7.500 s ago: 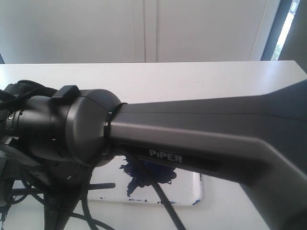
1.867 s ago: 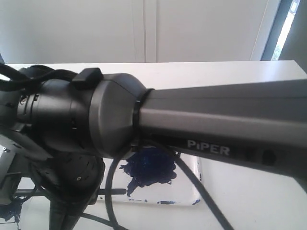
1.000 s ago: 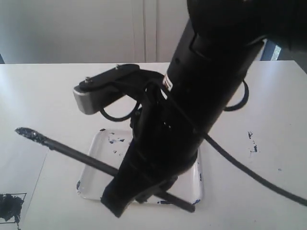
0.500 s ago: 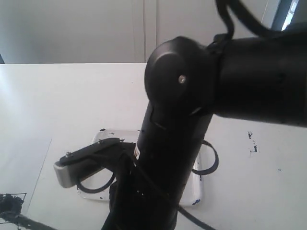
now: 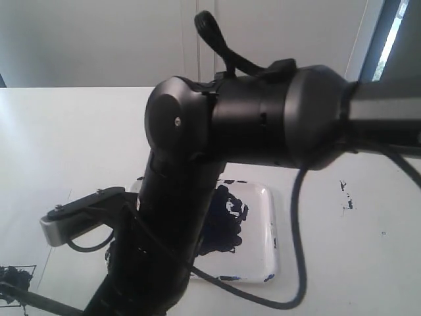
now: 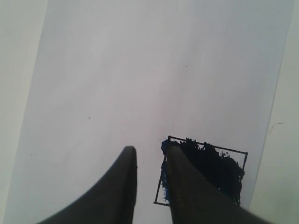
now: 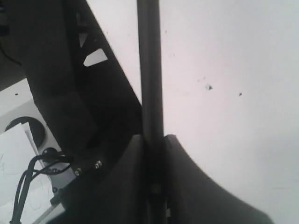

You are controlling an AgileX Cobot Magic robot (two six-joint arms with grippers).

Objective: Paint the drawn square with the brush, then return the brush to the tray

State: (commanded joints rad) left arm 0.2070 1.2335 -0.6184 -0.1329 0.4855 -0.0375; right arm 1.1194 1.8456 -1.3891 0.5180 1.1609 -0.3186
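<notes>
Right gripper (image 7: 152, 140) is clamping its two fingers on the black handle of the brush (image 7: 149, 70), which is running straight out between them over the white surface. Left gripper (image 6: 150, 151) is hanging over the paper (image 6: 140, 70) with its fingers narrowly apart and nothing between them.

You are judging the painting step to be in hand. In the exterior view the brush is slanting low toward the drawn square (image 6: 210, 170), at the near left corner. That square is already showing a blotchy dark fill across most of its inside. One left finger is hiding its nearest side, so you cannot tell whether that strip is covered.

For the next move, you are looking at short strokes held inside the black outline, then a carry back to the tray (image 5: 274, 230).

Watch these limits:
- The square is lying close to the paper's edge, leaving little margin for overshoot.
- The left fingers are crowding one side of the square.
- The right arm (image 5: 250, 125) is masking part of the tray; the table (image 5: 355, 263) beyond it is offering open room.
</notes>
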